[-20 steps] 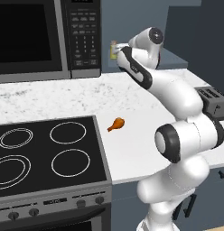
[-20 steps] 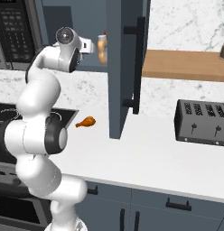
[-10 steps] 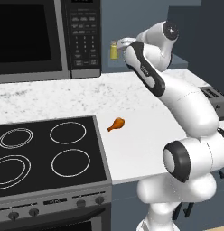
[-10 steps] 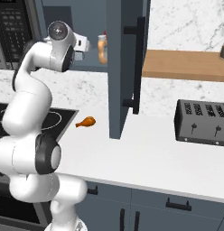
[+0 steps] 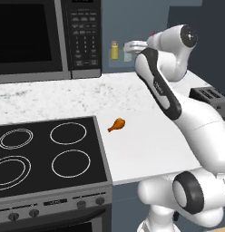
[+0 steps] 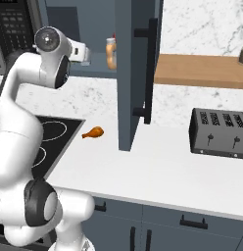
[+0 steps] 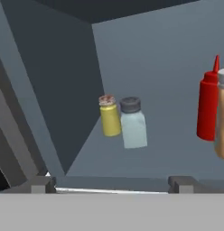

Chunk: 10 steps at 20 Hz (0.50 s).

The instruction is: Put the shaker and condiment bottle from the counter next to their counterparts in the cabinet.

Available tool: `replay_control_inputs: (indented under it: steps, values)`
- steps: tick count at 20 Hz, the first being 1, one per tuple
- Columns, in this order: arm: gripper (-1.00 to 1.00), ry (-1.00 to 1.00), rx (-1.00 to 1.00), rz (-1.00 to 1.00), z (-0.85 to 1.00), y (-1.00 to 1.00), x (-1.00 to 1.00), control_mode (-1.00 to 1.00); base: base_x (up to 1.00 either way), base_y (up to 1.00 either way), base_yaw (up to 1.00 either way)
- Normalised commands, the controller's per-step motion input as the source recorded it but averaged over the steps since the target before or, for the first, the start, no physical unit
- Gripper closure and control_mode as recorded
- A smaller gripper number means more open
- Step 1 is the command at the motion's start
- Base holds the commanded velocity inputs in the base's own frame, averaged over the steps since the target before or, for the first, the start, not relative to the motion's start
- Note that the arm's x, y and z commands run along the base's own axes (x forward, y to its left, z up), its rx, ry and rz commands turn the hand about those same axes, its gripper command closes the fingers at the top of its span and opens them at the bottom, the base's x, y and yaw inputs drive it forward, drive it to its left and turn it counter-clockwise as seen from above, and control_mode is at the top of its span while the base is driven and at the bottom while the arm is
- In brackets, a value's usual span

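Note:
The pale grey-blue shaker point(image 7: 133, 122) stands upright on the floor of the cabinet point(image 7: 132, 169), touching or nearly touching the yellow shaker point(image 7: 109, 116) on its left. To the right, the orange-tan condiment bottle point(image 7: 222, 118) is cut by the frame edge, beside the red squeeze bottle point(image 7: 207, 108). My gripper point(image 7: 111, 185) is open and holds nothing, its fingertips point(image 7: 41, 184) short of the shakers at the cabinet mouth. From the base, the gripper point(image 5: 125, 48) is next to the yellow shaker point(image 5: 114, 50), and the gripper point(image 6: 88, 53) is left of the condiment bottle point(image 6: 111, 53).
The cabinet door point(image 6: 138, 73) stands open, jutting out over the counter. A chicken drumstick point(image 5: 116, 124) lies on the white counter near the stove point(image 5: 41, 154). The microwave point(image 5: 46, 36) hangs left of the cabinet, and a toaster point(image 6: 219, 132) sits at the right.
The jaws have spread wider. The arm's elbow has swung down and to the right in the left base view, while the hand has drawn back toward the cabinet mouth.

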Motion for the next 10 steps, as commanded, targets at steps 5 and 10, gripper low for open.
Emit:
replay_control_inputs:
  steps: [5,10]
  values:
    - [-1.0,-0.04,0.02,0.0,0.12,0.0,-0.99,-1.0,0.0,0.0,0.0]
    - [-1.0,0.0,0.04,-0.03,0.12,0.0,-1.0,-1.0,0.0,0.0,0.0]
